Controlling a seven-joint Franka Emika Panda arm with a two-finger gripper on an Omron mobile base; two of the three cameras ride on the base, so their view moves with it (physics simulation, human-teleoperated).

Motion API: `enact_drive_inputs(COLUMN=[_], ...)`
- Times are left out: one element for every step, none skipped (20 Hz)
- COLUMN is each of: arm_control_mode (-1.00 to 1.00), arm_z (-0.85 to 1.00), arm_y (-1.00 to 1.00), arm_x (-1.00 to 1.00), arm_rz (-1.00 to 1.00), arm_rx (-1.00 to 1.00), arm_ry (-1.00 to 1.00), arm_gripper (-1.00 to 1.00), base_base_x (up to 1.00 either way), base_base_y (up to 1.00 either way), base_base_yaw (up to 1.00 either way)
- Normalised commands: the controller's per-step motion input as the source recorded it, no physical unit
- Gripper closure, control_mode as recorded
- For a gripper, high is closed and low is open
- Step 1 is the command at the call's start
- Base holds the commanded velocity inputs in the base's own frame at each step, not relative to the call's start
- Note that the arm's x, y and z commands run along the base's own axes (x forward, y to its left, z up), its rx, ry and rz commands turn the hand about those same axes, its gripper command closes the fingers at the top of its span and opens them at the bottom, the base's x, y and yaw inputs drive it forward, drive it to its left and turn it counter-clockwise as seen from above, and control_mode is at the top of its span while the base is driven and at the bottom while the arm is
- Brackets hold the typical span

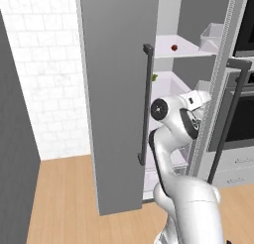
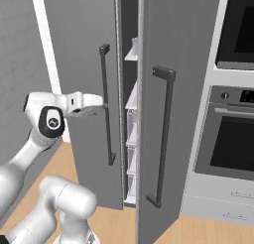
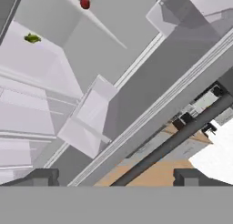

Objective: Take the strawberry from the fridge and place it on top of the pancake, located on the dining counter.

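The fridge (image 1: 116, 89) stands with its right grey door open and the left one shut, its white shelves showing between them. The strawberry (image 1: 174, 47), a tiny dark red berry, rests on an upper shelf (image 1: 188, 53). In the hand view the strawberry (image 3: 84, 3) sits far off near the top edge. My gripper (image 1: 201, 98) hangs at the doorway, below the berry's shelf and close to the right door's edge, open with nothing between its fingers (image 3: 38, 176). From the right base view the gripper (image 2: 99, 105) points into the gap between the doors. The pancake and the dining counter are out of view.
A small green item (image 1: 154, 77) lies on the shelf below the strawberry. Long dark handles (image 1: 147, 104) (image 1: 232, 114) run down both doors. A clear door bin (image 3: 91, 123) is close ahead of the hand. A wall oven (image 2: 233, 139) stands right of the fridge.
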Motion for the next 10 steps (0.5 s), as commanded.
enact_drive_inputs(arm_control_mode=[-1.00, -1.00, -1.00, -1.00, -1.00, -1.00, -1.00, -1.00, -1.00, -1.00], arm_z=[0.00, 0.00, 0.00, 0.00, 0.00, 0.00, 0.00, 0.00, 0.00, 0.00], arm_y=[-0.19, -0.24, -0.22, -0.18, -0.30, -0.51, -0.55, -0.51, -0.58, -0.62], arm_x=[0.87, 0.90, 0.92, 0.84, 0.77, 0.71, 0.71, 0.63, 0.53, 0.50], arm_rz=[-0.14, -0.14, -0.13, -0.12, -0.09, -0.06, -0.03, -0.03, 0.00, 0.00], arm_rx=[0.00, 0.00, 0.00, 0.00, 0.00, 0.00, 0.00, 0.00, 0.00, 0.00], arm_ry=[0.11, 0.09, 0.08, 0.06, 0.02, 0.00, 0.00, 0.01, 0.00, 0.00], arm_gripper=[-1.00, -1.00, -1.00, -1.00, -1.00, -1.00, -1.00, -1.00, -1.00, -1.00], base_base_x=[0.00, 0.00, 0.00, 0.00, 0.00, 0.00, 0.00, 0.00, 0.00, 0.00], base_base_y=[0.00, 0.00, 0.00, 0.00, 0.00, 0.00, 0.00, 0.00, 0.00, 0.00], base_base_yaw=[0.00, 0.00, 0.00, 0.00, 0.00, 0.00, 0.00, 0.00, 0.00, 0.00])
